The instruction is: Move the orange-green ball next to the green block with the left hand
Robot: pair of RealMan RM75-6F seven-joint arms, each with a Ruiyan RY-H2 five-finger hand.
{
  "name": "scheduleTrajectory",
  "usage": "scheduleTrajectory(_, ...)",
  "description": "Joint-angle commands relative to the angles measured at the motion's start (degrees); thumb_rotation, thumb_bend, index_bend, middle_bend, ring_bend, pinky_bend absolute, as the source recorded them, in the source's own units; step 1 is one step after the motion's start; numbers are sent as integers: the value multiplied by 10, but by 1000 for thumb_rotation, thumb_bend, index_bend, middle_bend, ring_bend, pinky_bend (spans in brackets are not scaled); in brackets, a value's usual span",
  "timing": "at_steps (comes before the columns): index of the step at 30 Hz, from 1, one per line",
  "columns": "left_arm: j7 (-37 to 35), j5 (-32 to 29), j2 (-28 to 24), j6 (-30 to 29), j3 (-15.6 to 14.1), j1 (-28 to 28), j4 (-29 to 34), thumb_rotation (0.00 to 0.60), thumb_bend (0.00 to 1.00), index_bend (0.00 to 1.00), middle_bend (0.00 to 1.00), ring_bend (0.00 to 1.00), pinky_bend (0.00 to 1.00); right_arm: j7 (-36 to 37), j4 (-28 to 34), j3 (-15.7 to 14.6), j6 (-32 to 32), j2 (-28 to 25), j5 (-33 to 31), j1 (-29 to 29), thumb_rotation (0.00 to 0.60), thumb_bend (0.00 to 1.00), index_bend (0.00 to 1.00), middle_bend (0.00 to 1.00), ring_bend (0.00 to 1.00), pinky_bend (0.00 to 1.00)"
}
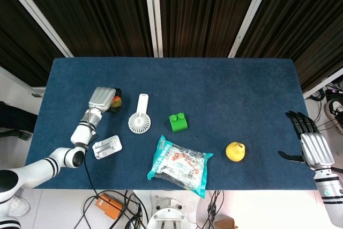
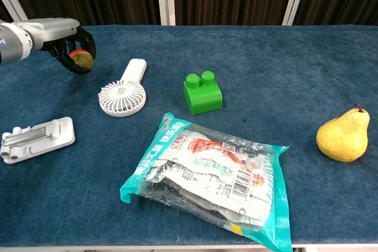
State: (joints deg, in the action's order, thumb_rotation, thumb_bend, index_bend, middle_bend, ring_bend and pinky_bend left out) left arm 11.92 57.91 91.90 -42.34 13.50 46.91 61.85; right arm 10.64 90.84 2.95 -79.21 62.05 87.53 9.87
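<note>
Left robot hand (image 2: 65,42): fingers wrapped around ball (image 2: 81,59), near tabletop's left edge. Advice: carry it high over fan (image 2: 122,95); set down just beside block (image 2: 202,94). Right robot hand (image 1: 311,142): spread, empty.

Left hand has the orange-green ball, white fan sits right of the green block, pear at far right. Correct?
Not quite. The white fan sits left of the green block, not right; the chest view shows it. The left hand does hold the orange-green ball, and the pear is at far right.

Dark fingers (image 2: 88,44) of the left robot hand (image 2: 62,36) partly hide the orange-green ball (image 2: 80,58).
</note>
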Motion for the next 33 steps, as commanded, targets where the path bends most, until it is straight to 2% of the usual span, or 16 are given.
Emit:
scheduleTrajectory(1, -1, 4, -1, 11, 15, 24, 10, 600, 283, 443, 503, 510, 470, -1, 1, 0, 0, 0, 1, 0, 600, 130, 60, 129, 4, 133)
scheduleTrajectory(7, 23, -4, 24, 51, 33, 89, -9, 600, 277, 443, 503, 489, 469, -8, 9, -1, -2, -6, -2, -3, 600, 130, 60, 129, 4, 133)
scheduleTrajectory(9, 28, -9, 39, 62, 38, 109, -24, 600, 277, 443, 503, 484, 441, -10, 11, 0, -3, -8, -4, -4, 600, 130, 60, 129, 4, 133)
scheduleTrajectory(14, 32, -22, 90, 94, 47, 160, -78, 600, 276, 443, 501, 457, 348, -15, 17, -1, -4, -10, -5, -6, 600, 130, 60, 129, 4, 133)
scheduleTrajectory(20, 36, -50, 154, 145, 49, 212, -170, 600, 276, 443, 500, 438, 283, -18, 19, 0, -4, -11, -12, -9, 600, 130, 60, 129, 4, 133)
scheduleTrajectory(24, 37, -58, 177, 168, 47, 233, -207, 600, 275, 433, 478, 405, 256, -19, 21, -2, -5, -13, -13, -12, 600, 130, 60, 129, 4, 133)
scheduleTrajectory(27, 29, -57, 178, 175, 47, 239, -209, 600, 275, 344, 395, 323, 205, -18, 20, -1, -6, -13, -16, -14, 600, 130, 61, 129, 4, 133)
scheduleTrajectory(29, 21, -58, 173, 180, 48, 240, -201, 600, 271, 241, 309, 252, 172, -17, 19, 0, -7, -12, -17, -14, 600, 130, 60, 129, 4, 133)
scheduleTrajectory(33, 7, -64, 152, 196, 49, 242, -177, 600, 185, 82, 175, 136, 104, -12, 15, 0, -6, -9, -15, -13, 600, 130, 60, 129, 4, 133)
